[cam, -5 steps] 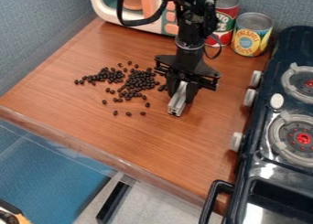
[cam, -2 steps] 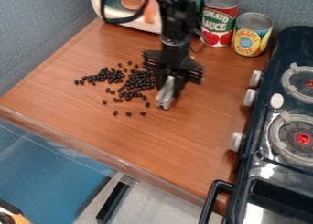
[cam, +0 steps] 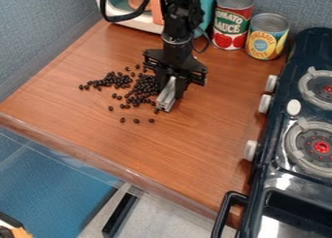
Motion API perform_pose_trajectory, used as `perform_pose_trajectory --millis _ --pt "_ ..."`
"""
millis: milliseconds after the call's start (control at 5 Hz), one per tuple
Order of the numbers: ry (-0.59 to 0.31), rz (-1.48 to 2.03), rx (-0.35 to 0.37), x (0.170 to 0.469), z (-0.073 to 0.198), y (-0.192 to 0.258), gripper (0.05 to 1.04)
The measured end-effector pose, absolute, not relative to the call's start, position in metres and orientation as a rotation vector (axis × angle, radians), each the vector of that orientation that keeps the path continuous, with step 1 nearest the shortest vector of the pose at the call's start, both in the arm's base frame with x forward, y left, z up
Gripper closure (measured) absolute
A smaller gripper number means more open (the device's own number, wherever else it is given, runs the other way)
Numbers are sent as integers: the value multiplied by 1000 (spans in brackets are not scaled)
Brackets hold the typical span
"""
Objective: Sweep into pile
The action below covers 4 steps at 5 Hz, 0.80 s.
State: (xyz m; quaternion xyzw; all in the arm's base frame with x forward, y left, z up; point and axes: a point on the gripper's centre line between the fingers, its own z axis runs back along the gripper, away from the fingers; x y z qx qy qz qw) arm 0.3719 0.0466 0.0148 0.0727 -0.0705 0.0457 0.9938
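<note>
Gripper (cam: 171,90): closed on grey bar (cam: 165,102), fingers kept apart by its width. Over right side of the beans.
Stove (cam: 254,166): near right, along counter's side, not part of the job.
Front strays: three beans (cam: 136,121) in a loose row, well apart from the main patch. Not gathered.
Left-front stray: single bean (cam: 111,108), off by itself. Not gathered.
Bar: lower end tilts toward the near side, just beside the patch's right edge. Contact with beans or counter: cannot tell.
Main patch (cam: 144,86): mid counter (cam: 194,135), densest part right by the gripper, one layer or nearly so, gaps at its front. Closest thing to a pile so far.
Left arm of beans (cam: 97,82): trails out left from the patch, thins to singles. Needs pulling in.
Back strays (cam: 137,66): few singles behind the patch. Left to do.
Cans (cam: 268,37): back right, clear of the beans.
Toy oven (cam: 129,19): back of counter, behind the arm.
Progress: partway at best, loose patch, no compact heap. Left: push right edge inward, bring in left trail, then front and back singles.
</note>
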Motion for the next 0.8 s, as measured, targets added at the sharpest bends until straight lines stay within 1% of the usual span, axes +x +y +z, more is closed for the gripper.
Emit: perform_pose_trajectory --millis 200,600,800 --pt "-142 152 163 371 16 76 712" --pt "-125 204 174 363 17 106 712" --pt "-116 248 193 357 19 131 712"
